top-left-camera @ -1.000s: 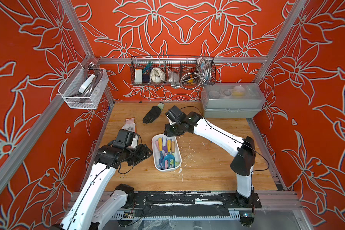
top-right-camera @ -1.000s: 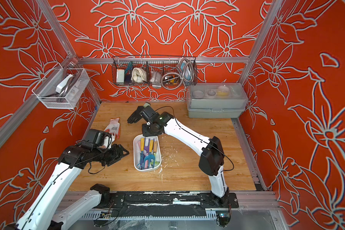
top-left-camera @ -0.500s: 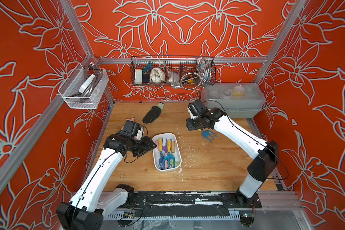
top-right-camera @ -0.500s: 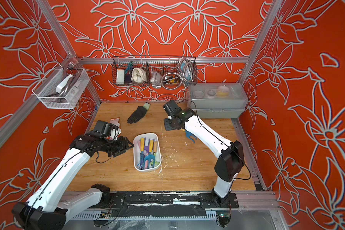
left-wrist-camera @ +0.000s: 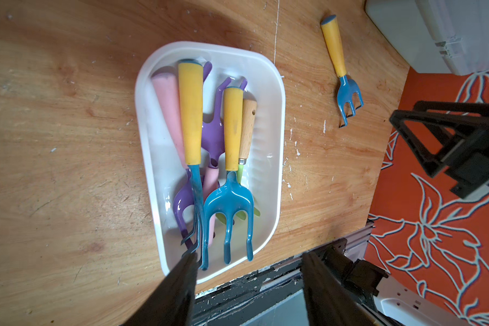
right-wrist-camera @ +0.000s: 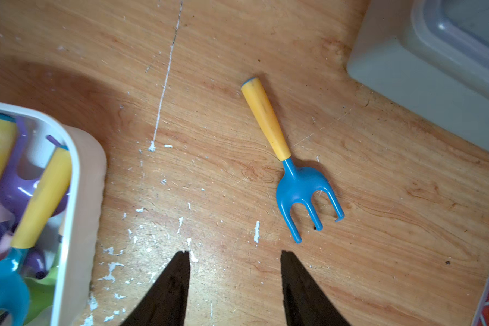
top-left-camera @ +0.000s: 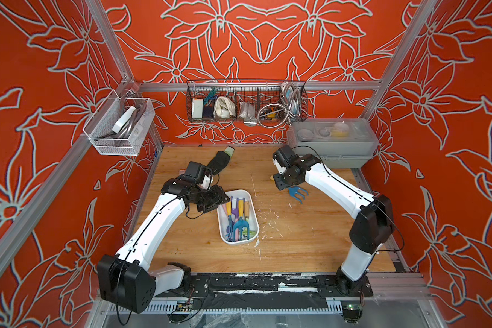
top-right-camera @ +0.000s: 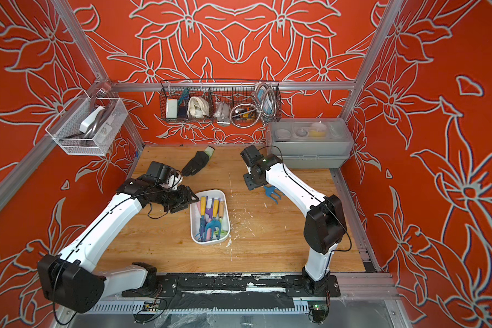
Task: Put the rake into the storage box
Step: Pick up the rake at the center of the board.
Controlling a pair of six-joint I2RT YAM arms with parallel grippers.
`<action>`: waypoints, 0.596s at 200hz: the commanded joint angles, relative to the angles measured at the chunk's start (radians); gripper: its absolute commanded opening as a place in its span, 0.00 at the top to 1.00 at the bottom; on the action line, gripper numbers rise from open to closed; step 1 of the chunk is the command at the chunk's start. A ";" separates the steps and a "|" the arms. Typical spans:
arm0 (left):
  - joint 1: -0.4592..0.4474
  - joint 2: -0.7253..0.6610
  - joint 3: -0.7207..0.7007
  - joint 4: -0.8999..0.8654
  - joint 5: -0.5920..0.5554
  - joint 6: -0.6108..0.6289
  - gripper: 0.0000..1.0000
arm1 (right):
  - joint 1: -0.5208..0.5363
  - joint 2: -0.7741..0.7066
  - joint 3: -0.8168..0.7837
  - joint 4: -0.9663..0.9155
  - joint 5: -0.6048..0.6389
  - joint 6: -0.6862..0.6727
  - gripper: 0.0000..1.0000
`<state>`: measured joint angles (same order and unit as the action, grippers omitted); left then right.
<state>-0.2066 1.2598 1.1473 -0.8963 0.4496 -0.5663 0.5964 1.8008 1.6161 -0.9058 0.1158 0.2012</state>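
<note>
At the storage box's [left-wrist-camera: 272, 127] left edge, the left fingers [left-wrist-camera: 178, 288] hover wide, empty. Rightward the rake [right-wrist-camera: 287, 163] lies flat on the desk [right-wrist-camera: 209, 84], beside the wide, empty right fingers [right-wrist-camera: 170, 290]. It looks light, stiff and slick, so pinch the yellow handle [right-wrist-camera: 264, 118] mid-length.

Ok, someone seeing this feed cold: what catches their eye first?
Probably the loud orange flower-print walls round the table. Then the white tub mid-table, packed with bright hand tools, and one lone rake lying flat outside it, clear of its rim, with the open, empty right gripper above.
</note>
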 commanded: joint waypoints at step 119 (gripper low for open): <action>0.093 0.155 0.083 -0.011 0.075 0.105 0.40 | -0.119 0.393 0.277 -0.023 0.007 -0.120 0.47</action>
<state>-0.1257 1.4063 1.2083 -0.8791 0.5083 -0.4934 0.4980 2.1300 1.8172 -0.9058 0.1303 0.0971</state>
